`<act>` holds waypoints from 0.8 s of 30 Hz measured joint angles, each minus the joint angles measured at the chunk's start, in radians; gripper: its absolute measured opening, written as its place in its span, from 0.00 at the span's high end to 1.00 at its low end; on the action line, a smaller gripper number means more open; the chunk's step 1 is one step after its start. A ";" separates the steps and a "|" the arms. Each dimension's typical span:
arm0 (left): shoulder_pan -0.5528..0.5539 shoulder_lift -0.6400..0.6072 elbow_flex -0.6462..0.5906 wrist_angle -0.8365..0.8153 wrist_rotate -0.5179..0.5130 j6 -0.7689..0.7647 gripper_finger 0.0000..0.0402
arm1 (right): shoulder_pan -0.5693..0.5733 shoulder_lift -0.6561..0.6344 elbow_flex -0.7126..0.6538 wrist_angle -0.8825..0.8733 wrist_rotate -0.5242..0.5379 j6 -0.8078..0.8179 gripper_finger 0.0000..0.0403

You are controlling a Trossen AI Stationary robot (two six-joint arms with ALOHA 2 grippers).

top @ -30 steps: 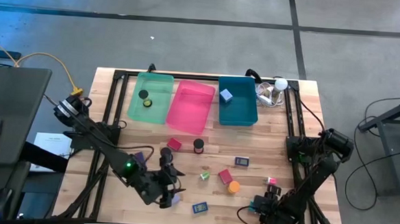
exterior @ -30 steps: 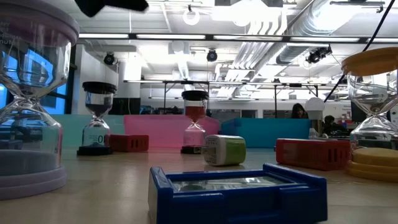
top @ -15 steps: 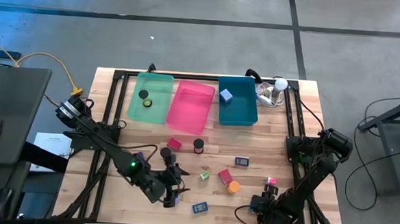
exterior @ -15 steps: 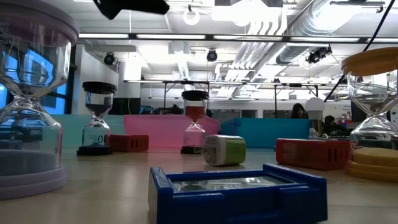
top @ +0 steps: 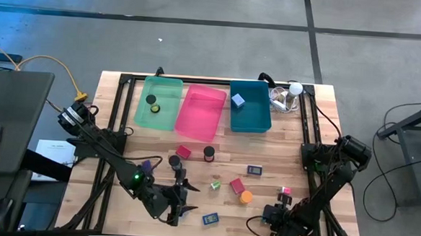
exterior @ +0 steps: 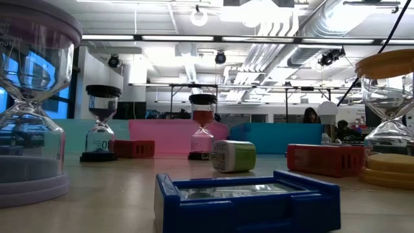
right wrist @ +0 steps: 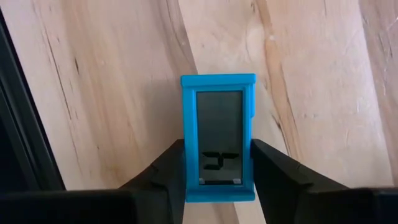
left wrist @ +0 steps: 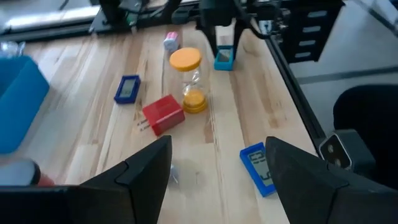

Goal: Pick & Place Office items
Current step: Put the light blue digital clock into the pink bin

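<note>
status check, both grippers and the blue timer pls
Right gripper closed onto light blue timer, near table's front right. Left gripper open, empty, above front centre. Nothing blocking.

arms [top: 114, 156]: dark, jointed | left arm: green light | fingers [left wrist: 143, 171]: broad, dark, wedge-shaped

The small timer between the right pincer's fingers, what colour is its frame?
Light blue frame around a grey screen; the right wrist view shows it best.
</note>
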 joint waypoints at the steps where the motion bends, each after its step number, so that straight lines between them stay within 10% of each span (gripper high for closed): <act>1: -0.005 0.000 0.000 0.003 0.000 0.027 0.38 | -0.002 0.000 0.000 0.002 0.003 0.002 0.66; 12: -0.065 0.000 0.000 0.003 -0.002 0.401 0.38 | -0.010 -0.016 0.089 0.038 0.086 -0.014 0.66; 24: -0.088 0.000 0.000 0.062 -0.041 0.795 0.38 | -0.120 -0.030 0.281 0.115 0.164 -0.411 0.66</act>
